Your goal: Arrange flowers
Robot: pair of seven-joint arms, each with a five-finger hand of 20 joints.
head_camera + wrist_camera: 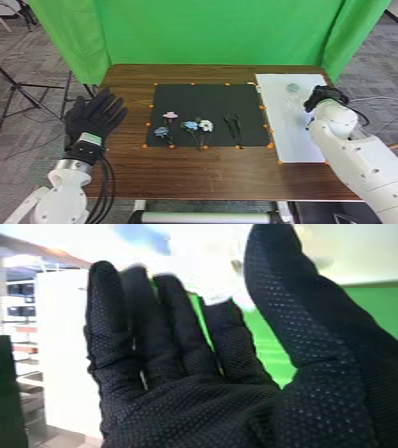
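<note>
On the black mat (200, 95) lie a pink flower (170, 115), a light blue flower (190, 125), a white flower (205, 124), a grey-blue flower (162, 131) and, to their right, green stems (233, 127). My left hand (91, 120) is open at the table's left side. Over the right edge of the white board is my right hand (325, 95), just right of a small translucent thing (293, 87). In the right wrist view my right hand (195, 406) has straight fingers and a raised thumb, with a pale, glaring object (209, 276) beyond its fingertips.
The white board (298, 135) lies along the right side of the brown table (195, 175). Small orange markers line the mat's edges. A green cloth (218, 35) hangs behind the table, and a dark tripod (27, 95) stands at the left.
</note>
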